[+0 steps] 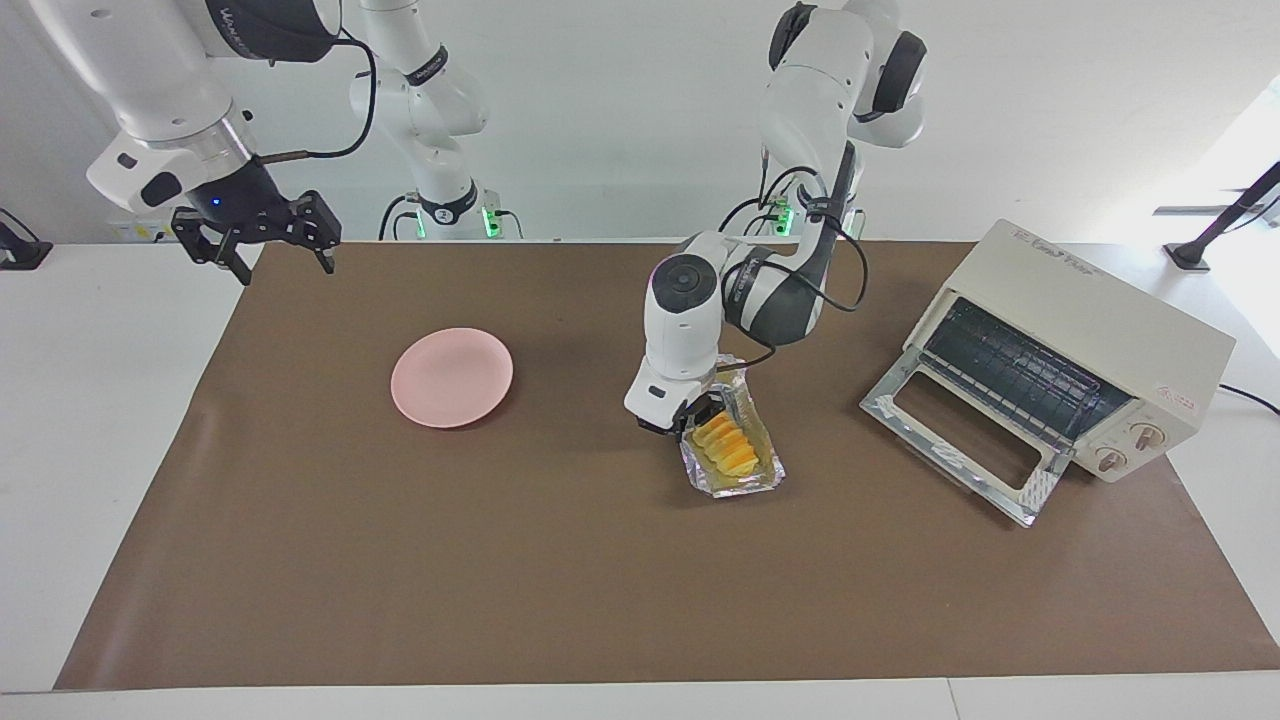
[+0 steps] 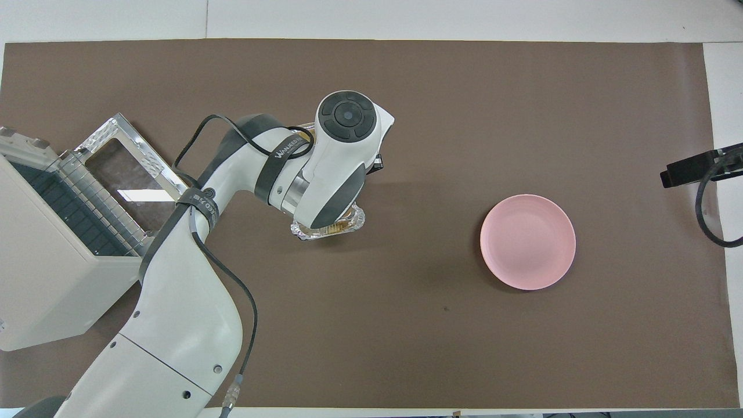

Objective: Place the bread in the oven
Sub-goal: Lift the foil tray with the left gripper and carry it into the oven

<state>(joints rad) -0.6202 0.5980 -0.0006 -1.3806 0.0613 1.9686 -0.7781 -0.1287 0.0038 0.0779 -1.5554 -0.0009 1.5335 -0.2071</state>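
L gripper (image 1: 695, 420): I see it down at the foil tray (image 1: 742, 470), at the end of the bread (image 1: 727, 447) nearer the robots. Dark fingers sit right at the loaf; I cannot tell how far apart they are or whether they hold anything. In the overhead view the L arm's wrist covers the gripper and nearly all of the tray (image 2: 354, 223), so only a strip of foil rim shows.

Bread: qty 1, yellow-orange, ridged, lying in the foil tray (qty 1). Tray is over the brown mat (image 1: 500, 560), between the pink plate (image 1: 452, 377) and the oven (image 1: 1060, 360).

Oven: qty 1, cream-white, at the L arm's end of the table. Door (image 1: 960, 435) is dropped fully open, sticking out above the mat. Rack visible inside. 2 knobs on the front panel. Oven is apart from the tray; nothing in it that I can see.

Plate: qty 1, round, bare, toward the R arm's end, well apart from the tray (image 2: 527, 241).

R gripper (image 1: 258, 235): fingers spread apart, holding nothing, raised over the mat's edge at the R arm's end. R arm waits there. In the overhead view only a dark part of it shows at the frame edge (image 2: 693, 167).
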